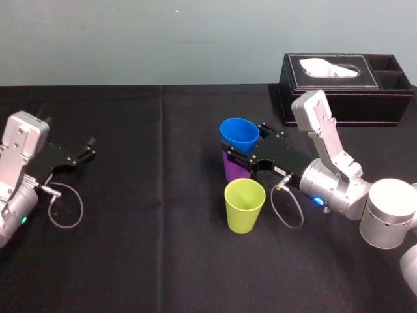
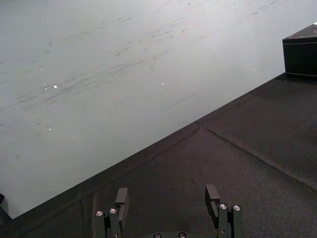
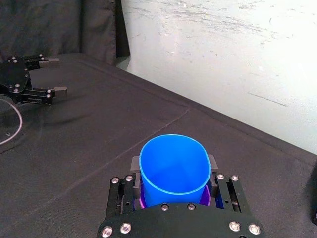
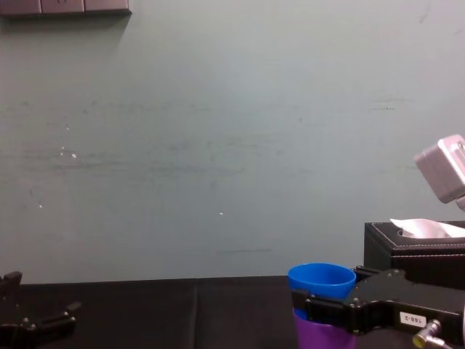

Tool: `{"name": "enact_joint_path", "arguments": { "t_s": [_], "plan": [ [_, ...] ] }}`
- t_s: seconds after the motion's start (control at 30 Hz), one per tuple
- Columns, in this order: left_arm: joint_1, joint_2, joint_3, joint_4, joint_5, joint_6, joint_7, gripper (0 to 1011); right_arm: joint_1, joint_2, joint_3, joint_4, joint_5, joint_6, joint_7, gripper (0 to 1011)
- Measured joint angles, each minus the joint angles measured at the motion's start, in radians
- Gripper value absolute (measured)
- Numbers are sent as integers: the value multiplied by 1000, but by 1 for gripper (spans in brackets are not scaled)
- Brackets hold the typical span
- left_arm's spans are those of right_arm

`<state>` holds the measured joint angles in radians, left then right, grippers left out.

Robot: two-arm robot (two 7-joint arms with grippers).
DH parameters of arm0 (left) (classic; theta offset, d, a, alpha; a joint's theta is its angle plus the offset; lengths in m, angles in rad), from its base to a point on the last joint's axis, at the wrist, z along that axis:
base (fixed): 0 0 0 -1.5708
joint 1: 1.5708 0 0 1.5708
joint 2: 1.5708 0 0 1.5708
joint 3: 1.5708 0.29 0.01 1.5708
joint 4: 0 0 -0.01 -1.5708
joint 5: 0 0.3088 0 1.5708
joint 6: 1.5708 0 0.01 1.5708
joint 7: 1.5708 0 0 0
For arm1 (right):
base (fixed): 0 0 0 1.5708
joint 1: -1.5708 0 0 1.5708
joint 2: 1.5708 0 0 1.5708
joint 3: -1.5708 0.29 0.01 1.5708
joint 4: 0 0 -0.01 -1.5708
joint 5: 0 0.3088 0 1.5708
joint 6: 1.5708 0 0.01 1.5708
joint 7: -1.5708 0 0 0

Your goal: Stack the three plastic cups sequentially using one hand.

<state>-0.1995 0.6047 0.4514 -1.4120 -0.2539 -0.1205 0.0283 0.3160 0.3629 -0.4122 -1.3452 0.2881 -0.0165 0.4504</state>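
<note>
Head view: the right end effector (image 1: 246, 138) is closed on the blue cup (image 1: 239, 135) near the middle of the bench (image 1: 143, 248). The blue cup sits partly inside the purple cup (image 1: 231, 168). The yellow-green cup (image 1: 244, 205) stands upright just in front, nearer the robot. A black tissue box (image 1: 345, 85) is at the far right. The left end effector (image 1: 90, 147) rests at the left, well apart.

Left wrist view: the left end effector (image 2: 167, 198) is open over bare cloth, holding nothing.

Right wrist view: fingers (image 3: 213, 162) flank the blue cup (image 3: 173, 173), with a purple rim beneath.

Chest view: the blue cup (image 4: 321, 280) rises above the purple cup (image 4: 323, 336), with the right end effector (image 4: 327, 302) across their join
</note>
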Motion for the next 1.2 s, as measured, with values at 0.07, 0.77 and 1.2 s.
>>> {"name": "enact_joint_path", "arguments": {
  "t_s": [0.07,0.77,1.2],
  "plan": [
    [0,0,0,0,0,0,0,1011,0,0,0,0,0,0,0,726],
    [0,0,0,0,0,0,0,1011,-6,5,2,-17,3,6,-1,1000],
    [0,0,0,0,0,0,0,1011,-135,99,80,-207,28,28,-24,1000]
  ]
}}
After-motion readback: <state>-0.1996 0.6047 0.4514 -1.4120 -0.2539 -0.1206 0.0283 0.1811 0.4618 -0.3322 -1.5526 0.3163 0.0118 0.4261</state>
